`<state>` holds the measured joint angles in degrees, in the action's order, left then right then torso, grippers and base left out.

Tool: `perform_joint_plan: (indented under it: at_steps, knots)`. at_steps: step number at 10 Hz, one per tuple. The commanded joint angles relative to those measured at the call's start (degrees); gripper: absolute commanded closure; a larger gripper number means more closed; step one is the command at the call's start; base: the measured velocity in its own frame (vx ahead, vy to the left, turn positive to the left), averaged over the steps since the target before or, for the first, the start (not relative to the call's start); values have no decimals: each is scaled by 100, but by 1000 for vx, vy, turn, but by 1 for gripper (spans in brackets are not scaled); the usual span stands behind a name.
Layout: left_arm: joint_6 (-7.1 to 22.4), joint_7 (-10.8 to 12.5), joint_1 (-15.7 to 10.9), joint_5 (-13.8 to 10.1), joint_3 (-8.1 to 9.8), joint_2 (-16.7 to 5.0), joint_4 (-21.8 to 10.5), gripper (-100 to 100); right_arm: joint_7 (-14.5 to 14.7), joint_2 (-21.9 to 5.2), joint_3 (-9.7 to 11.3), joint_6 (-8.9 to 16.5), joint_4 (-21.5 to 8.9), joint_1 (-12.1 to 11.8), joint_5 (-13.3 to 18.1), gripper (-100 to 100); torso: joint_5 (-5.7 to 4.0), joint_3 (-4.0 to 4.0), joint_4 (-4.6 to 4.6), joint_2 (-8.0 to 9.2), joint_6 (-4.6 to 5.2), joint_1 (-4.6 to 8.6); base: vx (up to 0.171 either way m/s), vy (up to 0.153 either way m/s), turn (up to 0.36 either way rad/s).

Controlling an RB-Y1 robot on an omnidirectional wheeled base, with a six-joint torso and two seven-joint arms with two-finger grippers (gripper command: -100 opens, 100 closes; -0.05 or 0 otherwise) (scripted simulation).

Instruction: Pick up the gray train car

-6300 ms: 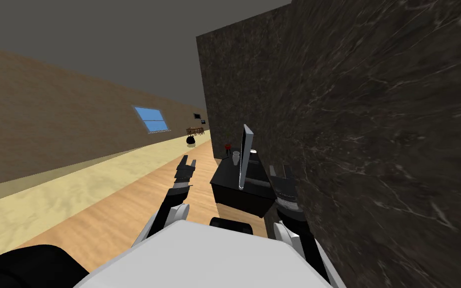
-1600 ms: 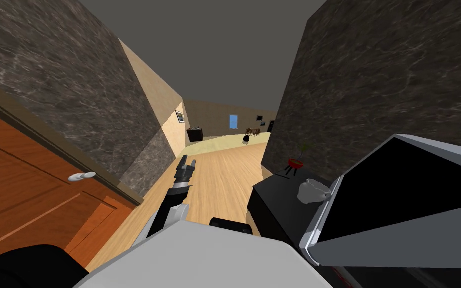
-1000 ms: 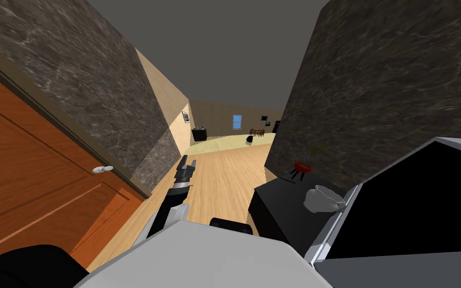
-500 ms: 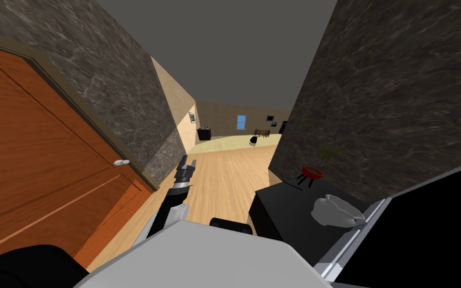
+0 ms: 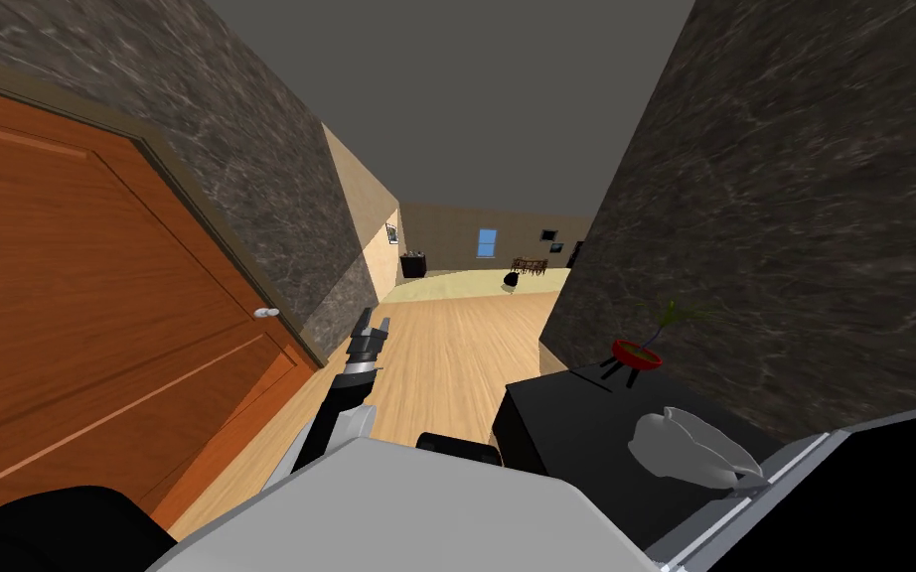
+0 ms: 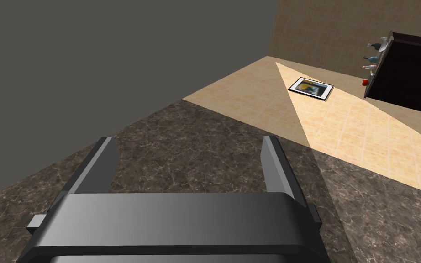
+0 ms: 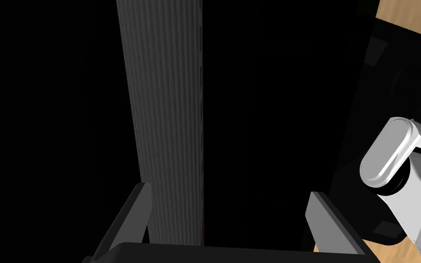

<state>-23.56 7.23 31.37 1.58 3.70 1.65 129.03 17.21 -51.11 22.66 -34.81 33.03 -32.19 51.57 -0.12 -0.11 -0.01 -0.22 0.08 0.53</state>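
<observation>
My left gripper (image 5: 372, 330) is held out low in front of me, over the light brown wooden floor (image 5: 451, 357). Its two thin grey fingers (image 6: 101, 163) stand wide apart, and nothing is between them. My right gripper (image 7: 230, 194) is open wide too, with nothing in it. Just past its two fingers there is one grey ribbed strip (image 7: 166, 118) on a flat black surface.

To the left of my left gripper, near it, is one big orange-brown wooden door (image 5: 78, 298) with one small silver knob (image 5: 267, 312). There are two dark stone-look walls. One (image 5: 247, 189) runs on from the door. The other (image 5: 804, 228) is well to the right of the gripper.

To the right of the left gripper, across a strip of floor, stands one low black table (image 5: 555, 427). Three things are on it. One is a light grey rounded lump (image 5: 692, 449). One is a small red pot on black legs (image 5: 637, 355) with a thin green plant in it, farther off than the lump. One is a big flat black screen with a grey rim (image 5: 744, 508), touching the lump on its near side.

Far ahead of the left gripper are one blue window (image 5: 487, 241), one dark cabinet (image 5: 413, 265) with about four small things on it, and one framed picture (image 6: 310, 87) on the tan wall.

I cannot tell where the grey train car is.
</observation>
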Motion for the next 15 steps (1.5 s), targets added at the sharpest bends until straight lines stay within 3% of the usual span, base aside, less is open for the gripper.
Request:
perform_joint_plan:
  at_steps: [1,3,4,5,8,9,10,14,15]
  knots:
    - [0,0,0,0,0,0,0,0,65,57,90,55,-110,200,148,-100,0,0,0,0,0,0,35,-160,131]
    - [0,0,1,0,0,0,0,0,3,16,89,88,-6,131,135,-100,-3,0,-1,0,4,5,17,-87,39]
    - [0,0,1,0,0,1,0,0,10,17,90,84,-16,140,137,0,3,3,0,6,6,-22,0,0,0]
    - [0,0,0,0,-1,1,0,0,36,175,132,210,-80,199,132,-100,7,5,1,10,7,-40,-20,-20,67]
    - [0,0,0,0,-1,1,0,0,75,414,196,399,-179,289,124,-100,7,11,4,20,6,-39,-22,-23,75]
    - [0,0,0,0,-1,1,0,0,95,381,183,330,-214,309,128,-100,8,11,3,19,6,-41,-6,-5,17]
    - [0,0,0,0,-1,1,0,0,82,385,187,352,-204,306,129,100,9,9,3,15,7,-45,0,0,0]
    - [0,0,0,0,-1,1,0,0,78,385,185,349,-206,306,126,100,9,7,2,14,6,-46,0,0,0]
    - [0,0,0,0,-1,1,0,0,78,385,185,349,-206,307,126,0,9,7,2,13,6,-46,0,0,0]
